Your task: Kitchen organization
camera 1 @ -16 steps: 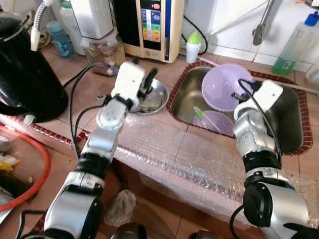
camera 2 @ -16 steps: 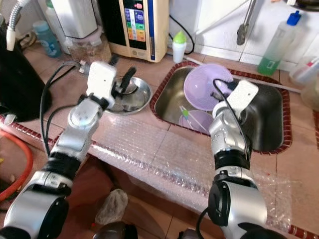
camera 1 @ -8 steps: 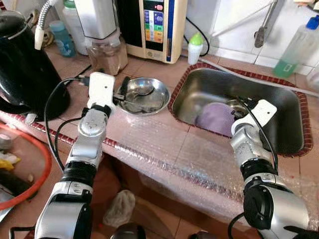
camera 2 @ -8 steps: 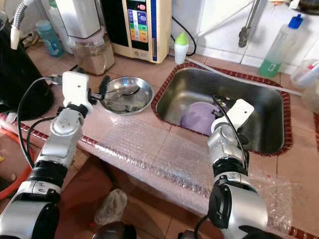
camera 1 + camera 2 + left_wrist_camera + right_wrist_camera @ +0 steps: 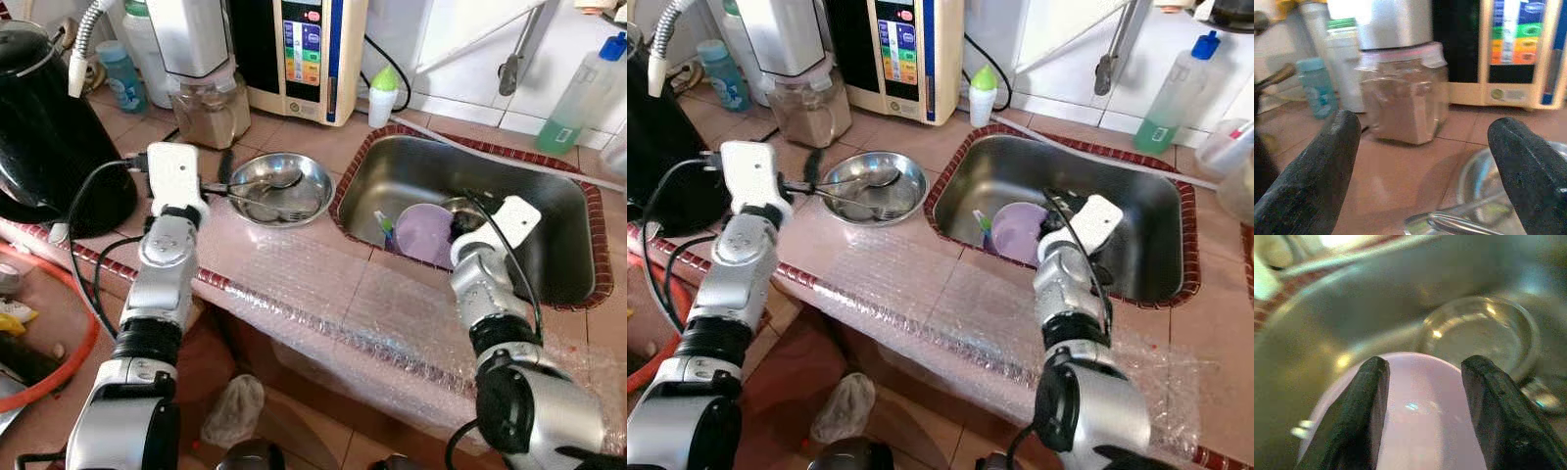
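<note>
Right wrist view: claw (image 5: 1422,418) astride purple bowl (image 5: 1415,431)

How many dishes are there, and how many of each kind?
Steel bowl on the counter: 1
Purple bowl in the sink: 1
Glass bowl in the sink: 1
Spoon in the steel bowl: 1
Fork in the steel bowl: 1
Total: 5
</note>
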You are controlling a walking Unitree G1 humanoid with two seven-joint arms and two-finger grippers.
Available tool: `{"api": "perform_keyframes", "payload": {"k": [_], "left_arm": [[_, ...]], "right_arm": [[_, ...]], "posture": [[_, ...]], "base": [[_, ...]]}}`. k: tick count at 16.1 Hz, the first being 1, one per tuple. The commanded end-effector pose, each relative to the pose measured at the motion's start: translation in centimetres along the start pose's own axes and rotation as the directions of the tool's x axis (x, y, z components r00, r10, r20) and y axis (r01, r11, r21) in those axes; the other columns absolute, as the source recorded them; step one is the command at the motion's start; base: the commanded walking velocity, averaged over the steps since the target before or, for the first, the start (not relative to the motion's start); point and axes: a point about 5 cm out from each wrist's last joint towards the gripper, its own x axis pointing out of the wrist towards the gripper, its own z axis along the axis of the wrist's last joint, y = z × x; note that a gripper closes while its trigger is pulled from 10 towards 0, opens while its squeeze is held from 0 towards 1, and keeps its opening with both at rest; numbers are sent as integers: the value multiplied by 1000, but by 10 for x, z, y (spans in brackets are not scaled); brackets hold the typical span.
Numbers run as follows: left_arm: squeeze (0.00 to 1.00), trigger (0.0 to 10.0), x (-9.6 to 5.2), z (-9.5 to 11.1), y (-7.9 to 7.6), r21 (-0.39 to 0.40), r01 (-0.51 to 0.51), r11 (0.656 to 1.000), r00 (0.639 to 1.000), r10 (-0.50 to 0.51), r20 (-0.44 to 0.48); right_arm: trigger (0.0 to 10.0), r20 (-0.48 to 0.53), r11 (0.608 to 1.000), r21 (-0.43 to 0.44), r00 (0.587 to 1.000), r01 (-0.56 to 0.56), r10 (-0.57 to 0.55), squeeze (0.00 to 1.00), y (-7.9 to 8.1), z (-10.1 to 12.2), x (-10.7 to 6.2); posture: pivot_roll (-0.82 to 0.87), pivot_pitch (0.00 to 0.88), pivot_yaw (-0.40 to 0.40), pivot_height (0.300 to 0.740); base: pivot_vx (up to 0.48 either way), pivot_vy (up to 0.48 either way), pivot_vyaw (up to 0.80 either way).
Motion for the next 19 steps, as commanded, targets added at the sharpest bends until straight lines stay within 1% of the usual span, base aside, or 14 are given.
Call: {"api": "perform_keyframes", "payload": {"k": [1,2,4,5,7,8,9,10,13,14,16,17,18,19], "left_arm": [[1000,10000,-2,2,7,-20,-49,999,999,49,-1],[1000,10000,-7,-2,12,-90,-125,988,992,122,-40],[1000,10000,-11,-4,13,-126,-156,980,987,150,-55],[1000,10000,-17,-12,13,-180,-178,967,981,160,-110],[1000,10000,-22,-20,11,-221,-190,957,975,157,-158],[251,10000,-24,-29,7,-281,-185,942,969,128,-210],[0,10000,-23,-32,5,-305,-177,936,967,108,-231],[0,10000,-22,-34,4,-349,-175,921,965,90,-247],[0,9686,-12,-36,-1,-470,-168,867,960,35,-278],[0,3922,-8,-36,-2,-515,-176,839,956,22,-291],[0,0,-4,-32,-5,-568,-166,806,957,-6,-289],[0,0,-4,-32,-5,-568,-166,806,957,-6,-289],[0,0,-2,-31,-7,-606,-158,780,957,-32,-290],[0,0,2,-31,-9,-659,-162,735,952,-60,-301]], "right_arm": [[10000,42,999,-22,998,-45,46,1000,6,7,-1],[10000,66,994,-65,994,-86,91,1000,11,8,-3],[10000,72,992,-81,992,-98,104,1000,12,7,-5],[10000,67,991,-88,992,-102,108,1000,10,4,-6],[10000,63,990,-91,992,-103,109,1000,9,1,-8],[10000,61,986,-106,989,-130,137,1000,14,0,-9],[10000,59,983,-105,986,-151,157,973,17,0,-10],[10000,61,977,-111,980,-184,191,0,22,0,-12],[10000,70,951,-169,960,-258,273,0,32,-1,-19],[10000,69,951,-170,960,-257,272,0,31,-2,-21],[10000,70,951,-175,960,-256,271,0,29,-2,-22],[10000,70,951,-175,960,-256,271,0,29,-2,-22],[10000,67,950,-178,960,-255,270,0,27,-2,-24],[10000,67,950,-181,961,-253,269,0,26,0,-25]], "posture": [[-15,0,29,740],[-13,0,30,740],[-13,0,30,740],[-10,0,31,740],[-5,0,29,740],[-5,0,27,740],[-5,0,28,740],[-8,0,28,740],[-23,0,30,740],[-33,0,32,740],[-37,0,34,740],[-37,0,34,740],[-41,0,33,740],[-44,0,35,740]], "base": [[0,0,0],[0,0,0],[0,0,0],[0,0,0],[0,0,0],[0,0,0],[0,0,0],[0,0,0],[0,0,0],[0,0,0],[0,0,0],[0,0,0],[0,0,0],[0,0,0]]}}
